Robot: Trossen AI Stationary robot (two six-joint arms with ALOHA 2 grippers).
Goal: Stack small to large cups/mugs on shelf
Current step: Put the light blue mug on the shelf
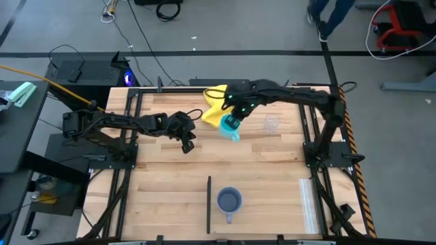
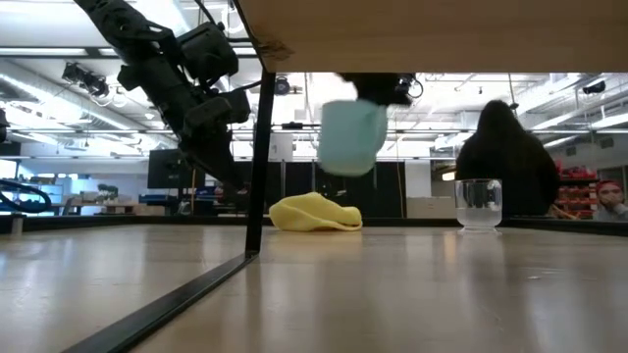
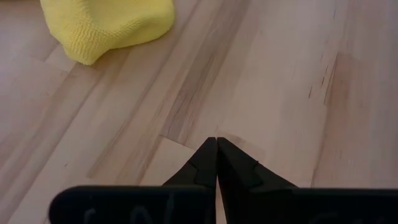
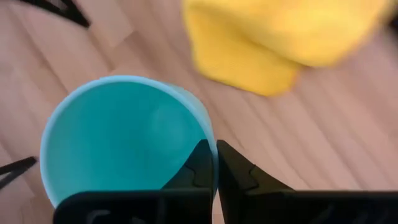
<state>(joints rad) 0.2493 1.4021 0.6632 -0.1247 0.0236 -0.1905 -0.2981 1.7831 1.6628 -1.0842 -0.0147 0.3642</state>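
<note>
Mugs are lying well apart in the high view. The right gripper (image 1: 234, 121) is holding the turquoise mug (image 1: 229, 127) above the table (image 1: 272, 170), just beside the yellow cloth (image 1: 215, 101) at about its 5 o'clock; judging by the task, it is being carried toward the other vessels for nesting. The grey-blue mug (image 1: 229, 201) is sitting near the table's 6 o'clock edge with nothing visible inside, and the clear cup (image 1: 272, 124) is standing at 3 o'clock of the held mug. The left gripper (image 1: 188, 143) is waiting over bare wood, at about 7 to 8 o'clock of the cloth.

In the low view, the turquoise mug (image 2: 352, 136) is hanging clear of the table beneath a shelf board (image 2: 432, 34), tilted slightly. The clear cup (image 2: 479, 204) is standing upright and looking empty, though that is hard to tell. A person (image 2: 505, 162) is sitting in the room behind.

In the left wrist view, the left gripper (image 3: 216, 163) is showing its fingers pressed together on nothing.

In the right wrist view, the right gripper (image 4: 215, 167) is pinching the mug's rim, one finger inside and one outside, and the mug's turquoise interior (image 4: 121, 146) is showing empty.
</note>
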